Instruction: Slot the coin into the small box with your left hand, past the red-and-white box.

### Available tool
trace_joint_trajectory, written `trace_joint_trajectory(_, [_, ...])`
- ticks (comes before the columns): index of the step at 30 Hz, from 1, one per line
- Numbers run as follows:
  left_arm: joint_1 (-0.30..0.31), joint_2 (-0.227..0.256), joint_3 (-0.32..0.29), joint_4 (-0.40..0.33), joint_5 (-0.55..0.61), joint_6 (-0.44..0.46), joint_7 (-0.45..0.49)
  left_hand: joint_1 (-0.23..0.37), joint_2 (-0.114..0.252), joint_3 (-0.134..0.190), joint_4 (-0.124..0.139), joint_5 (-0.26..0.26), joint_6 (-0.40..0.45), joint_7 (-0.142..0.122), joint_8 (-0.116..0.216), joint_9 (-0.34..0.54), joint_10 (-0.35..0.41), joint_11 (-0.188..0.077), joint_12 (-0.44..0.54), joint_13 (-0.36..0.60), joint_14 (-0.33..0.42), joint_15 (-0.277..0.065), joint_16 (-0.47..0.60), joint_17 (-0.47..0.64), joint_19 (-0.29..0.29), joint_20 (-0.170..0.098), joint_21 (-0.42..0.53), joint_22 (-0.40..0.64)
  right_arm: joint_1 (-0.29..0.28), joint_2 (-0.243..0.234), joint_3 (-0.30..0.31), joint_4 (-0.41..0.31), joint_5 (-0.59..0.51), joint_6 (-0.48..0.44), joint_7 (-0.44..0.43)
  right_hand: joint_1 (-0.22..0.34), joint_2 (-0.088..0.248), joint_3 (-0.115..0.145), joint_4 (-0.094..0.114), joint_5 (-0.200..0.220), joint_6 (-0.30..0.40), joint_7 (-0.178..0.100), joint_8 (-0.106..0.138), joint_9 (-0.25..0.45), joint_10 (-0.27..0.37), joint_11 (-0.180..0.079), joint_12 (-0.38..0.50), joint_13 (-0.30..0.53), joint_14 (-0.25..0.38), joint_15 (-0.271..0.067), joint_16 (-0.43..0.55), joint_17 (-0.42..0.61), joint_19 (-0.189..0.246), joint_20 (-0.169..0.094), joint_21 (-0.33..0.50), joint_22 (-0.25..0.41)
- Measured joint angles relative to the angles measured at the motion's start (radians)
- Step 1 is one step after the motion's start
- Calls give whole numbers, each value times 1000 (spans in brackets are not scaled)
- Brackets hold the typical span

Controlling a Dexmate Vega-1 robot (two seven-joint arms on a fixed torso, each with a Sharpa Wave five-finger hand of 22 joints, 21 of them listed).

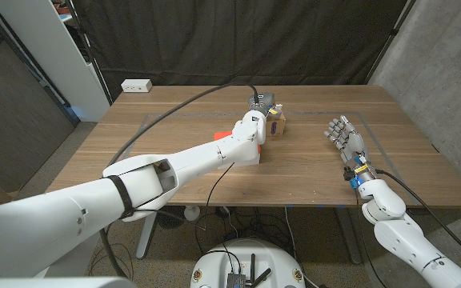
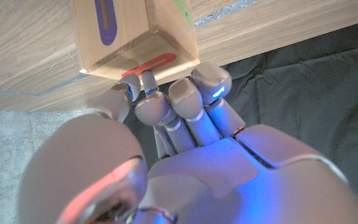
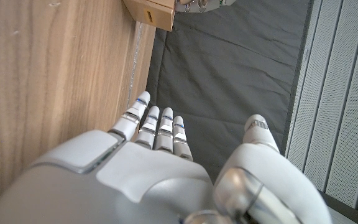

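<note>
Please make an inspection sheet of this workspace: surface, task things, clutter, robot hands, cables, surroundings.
Surface: wooden table, faint line marks.
Task things: small wooden box with coloured slots, at the left robot hand's fingertips; red-and-white box mostly hidden by the left arm; coin cannot be made out.
Clutter: none near the small box.
Robot hands: left robot hand fingers bunched at the box's red slot; right robot hand open, holding nothing.
Cables: black cable across the table.
Surroundings: dark curtain, white power strip.

No text, label, brand or number can be read anywhere.
</note>
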Motion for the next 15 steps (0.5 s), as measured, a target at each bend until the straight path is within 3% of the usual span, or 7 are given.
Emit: trace_joint_trajectory(15, [-2,7,-27,-27,11,-24,48,-21,5,22,-2,-5,7,-3,-12,-9,2,1,8,2,0,0,0,8,0,0,8,0,13,8,-3,8,-7,12,1,5,5,3,-3,2,0,0,0,0,-4,-4,0,0,10,-10,0,0,15,-8,0,-2])
